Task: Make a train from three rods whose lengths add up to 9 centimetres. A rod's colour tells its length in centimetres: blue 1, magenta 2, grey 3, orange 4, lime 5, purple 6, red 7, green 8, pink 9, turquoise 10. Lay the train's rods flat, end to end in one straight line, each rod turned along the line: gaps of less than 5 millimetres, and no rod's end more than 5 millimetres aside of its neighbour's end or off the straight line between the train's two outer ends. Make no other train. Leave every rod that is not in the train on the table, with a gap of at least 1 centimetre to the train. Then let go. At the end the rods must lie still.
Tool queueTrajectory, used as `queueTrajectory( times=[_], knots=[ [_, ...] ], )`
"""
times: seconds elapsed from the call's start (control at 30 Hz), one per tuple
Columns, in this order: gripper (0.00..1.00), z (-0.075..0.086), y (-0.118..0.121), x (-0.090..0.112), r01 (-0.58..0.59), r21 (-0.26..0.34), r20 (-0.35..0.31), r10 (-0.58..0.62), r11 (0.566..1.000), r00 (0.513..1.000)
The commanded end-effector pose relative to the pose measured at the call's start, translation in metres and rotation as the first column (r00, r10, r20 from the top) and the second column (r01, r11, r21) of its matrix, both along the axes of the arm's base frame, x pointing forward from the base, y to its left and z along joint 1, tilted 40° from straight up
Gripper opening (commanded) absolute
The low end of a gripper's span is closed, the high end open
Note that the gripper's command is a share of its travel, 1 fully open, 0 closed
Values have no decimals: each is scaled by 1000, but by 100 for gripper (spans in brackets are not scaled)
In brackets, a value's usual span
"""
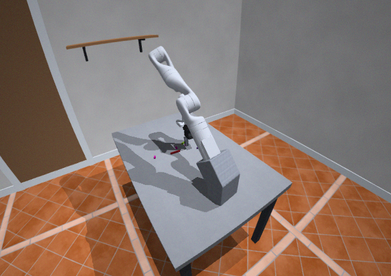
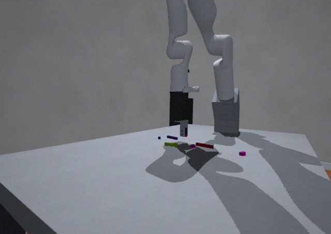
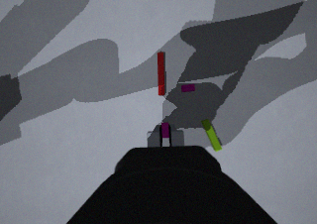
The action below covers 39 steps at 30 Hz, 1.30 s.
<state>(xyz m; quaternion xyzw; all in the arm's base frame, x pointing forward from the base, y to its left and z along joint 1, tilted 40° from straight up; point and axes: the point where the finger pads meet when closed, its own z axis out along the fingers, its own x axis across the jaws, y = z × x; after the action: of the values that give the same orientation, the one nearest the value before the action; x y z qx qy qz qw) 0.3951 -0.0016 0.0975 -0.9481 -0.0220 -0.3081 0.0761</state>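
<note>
The grey surface (image 2: 80, 188) stretches wide toward the near edge, and all the rods sit bunched at the far end, close to the arm's block-shaped base (image 2: 226, 114). Plenty of bare grey lies between that cluster and the near and side edges.

The end effector (image 2: 183, 132) hangs just above the surface, fingers pointing straight down and drawn nearly together. Pinched between them is a magenta rod (image 3: 165, 130), a short piece, showing as a small magenta patch at the tips in the exterior view, lifted clear of the surface.

Below and around it: a lime rod (image 2: 170, 144) lies flat just to the left in the exterior view, a second magenta rod (image 2: 192, 146) rests in the arm's shadow just to the right of that, and a red rod (image 2: 204, 145) lies beyond it, close but not touching. From the wrist view the red one runs straight ahead of the fingers, the loose magenta piece just beside its near end. A purple rod (image 2: 171, 137) and a tiny blue rod (image 2: 159, 137) sit further back. A third magenta rod (image 2: 242, 152) lies well apart on the right.
</note>
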Motion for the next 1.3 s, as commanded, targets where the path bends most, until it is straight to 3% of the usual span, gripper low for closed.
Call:
queueTrajectory(
  times=[0.0, 0.43, 1.27],
  knots=[
    [24, 12, -2, 0, 2, 2, 16, -2, 1000, 1000],
    [24, 38, -8, -21, 5, -1, 18, -5, 1000, 1000],
    [24, 57, -12, -36, 9, -4, 22, -9, 1000, 1000]
  ],
)
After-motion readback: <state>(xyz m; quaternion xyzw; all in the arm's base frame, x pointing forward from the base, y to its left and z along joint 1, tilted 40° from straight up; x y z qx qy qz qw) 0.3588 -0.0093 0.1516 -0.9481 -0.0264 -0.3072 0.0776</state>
